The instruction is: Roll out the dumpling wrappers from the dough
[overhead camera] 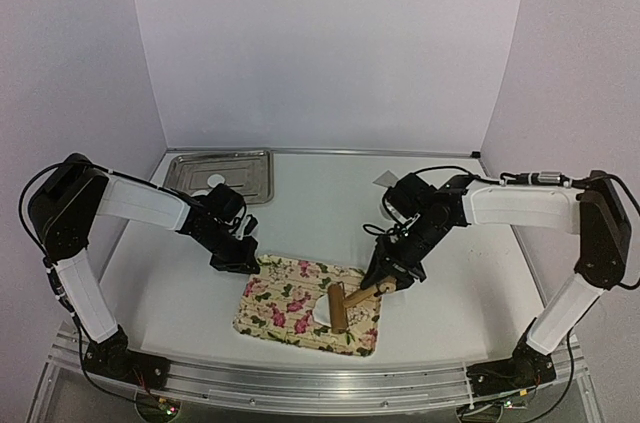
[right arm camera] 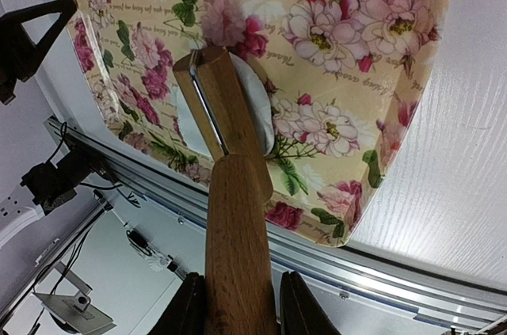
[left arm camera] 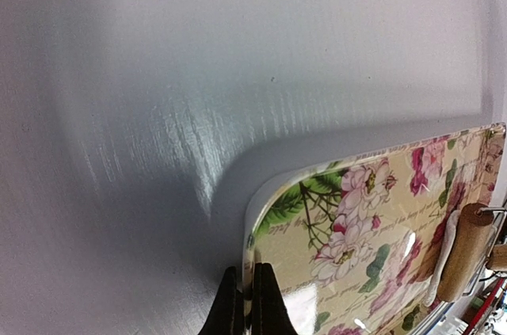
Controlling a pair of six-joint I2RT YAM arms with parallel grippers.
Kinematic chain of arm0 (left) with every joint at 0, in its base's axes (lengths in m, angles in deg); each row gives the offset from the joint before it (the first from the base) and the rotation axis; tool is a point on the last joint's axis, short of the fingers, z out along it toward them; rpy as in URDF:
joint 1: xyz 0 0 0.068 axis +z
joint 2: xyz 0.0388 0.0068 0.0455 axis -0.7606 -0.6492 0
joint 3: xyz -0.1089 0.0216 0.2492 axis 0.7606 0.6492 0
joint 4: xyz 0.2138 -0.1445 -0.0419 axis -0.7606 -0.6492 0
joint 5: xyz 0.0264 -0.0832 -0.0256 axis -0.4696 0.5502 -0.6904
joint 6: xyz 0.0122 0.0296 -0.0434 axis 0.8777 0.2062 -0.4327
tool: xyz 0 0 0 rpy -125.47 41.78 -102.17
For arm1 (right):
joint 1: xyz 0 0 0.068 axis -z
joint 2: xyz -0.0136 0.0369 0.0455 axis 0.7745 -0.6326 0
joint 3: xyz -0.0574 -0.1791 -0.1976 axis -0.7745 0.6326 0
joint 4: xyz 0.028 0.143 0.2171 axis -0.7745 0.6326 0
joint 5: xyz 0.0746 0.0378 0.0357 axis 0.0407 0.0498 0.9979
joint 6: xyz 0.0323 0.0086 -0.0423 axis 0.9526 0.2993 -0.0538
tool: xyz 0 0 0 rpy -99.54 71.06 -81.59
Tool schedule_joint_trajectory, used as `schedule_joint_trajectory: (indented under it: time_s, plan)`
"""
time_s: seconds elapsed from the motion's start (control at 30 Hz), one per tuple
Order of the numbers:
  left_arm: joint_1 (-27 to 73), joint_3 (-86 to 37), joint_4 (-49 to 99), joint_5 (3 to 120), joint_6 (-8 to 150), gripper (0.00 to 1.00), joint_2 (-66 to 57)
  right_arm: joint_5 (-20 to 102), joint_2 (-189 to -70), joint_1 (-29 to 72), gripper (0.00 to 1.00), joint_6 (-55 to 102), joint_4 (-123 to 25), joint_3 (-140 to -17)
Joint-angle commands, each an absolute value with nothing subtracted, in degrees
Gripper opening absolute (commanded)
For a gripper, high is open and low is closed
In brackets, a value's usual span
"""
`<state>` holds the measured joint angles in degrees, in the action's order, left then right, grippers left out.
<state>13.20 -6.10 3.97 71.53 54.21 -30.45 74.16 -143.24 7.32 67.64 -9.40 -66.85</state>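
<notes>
A flat white dumpling wrapper (overhead camera: 322, 307) (right arm camera: 258, 110) of dough lies on the floral tray (overhead camera: 290, 318), partly hidden under the head of a wooden roller (overhead camera: 338, 308) (right arm camera: 215, 97). My right gripper (overhead camera: 386, 283) (right arm camera: 238, 313) is shut on the roller's handle (right arm camera: 236, 240), at the tray's right side. The roller head rests across the wrapper. My left gripper (overhead camera: 240, 261) (left arm camera: 250, 307) is shut on the tray's rim (left arm camera: 252, 240) near its back left corner. The left wrist view shows the roller (left arm camera: 463, 249) and the wrapper's edge (left arm camera: 445, 260) at the far right.
A metal tray (overhead camera: 250, 165) stands at the back left with a small white round piece (overhead camera: 216, 180) in it. A small grey thing (overhead camera: 383, 179) lies at the back middle. An aluminium rail (overhead camera: 320, 383) runs along the table's near edge, close to the floral tray.
</notes>
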Motion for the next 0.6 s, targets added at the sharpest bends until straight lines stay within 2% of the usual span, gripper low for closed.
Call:
schedule_joint_trajectory:
  time_s: [0.0, 0.37, 0.57]
  plan:
    - [13.66, -5.71, 3.47, 70.23, 53.92, 0.0, -28.15, 66.89, -146.67, 6.7, 0.0, 66.98, -1.47, -66.89]
    - [13.66, -5.61, 4.12, 70.49, 53.71, 0.0, -28.34, 62.55, -154.22, 3.47, 0.0, 68.38, -1.42, -69.94]
    - [13.66, -5.29, 3.49, 69.47, 53.46, 0.0, -27.89, 59.67, -150.7, 3.89, 0.0, 69.14, 0.45, -67.52]
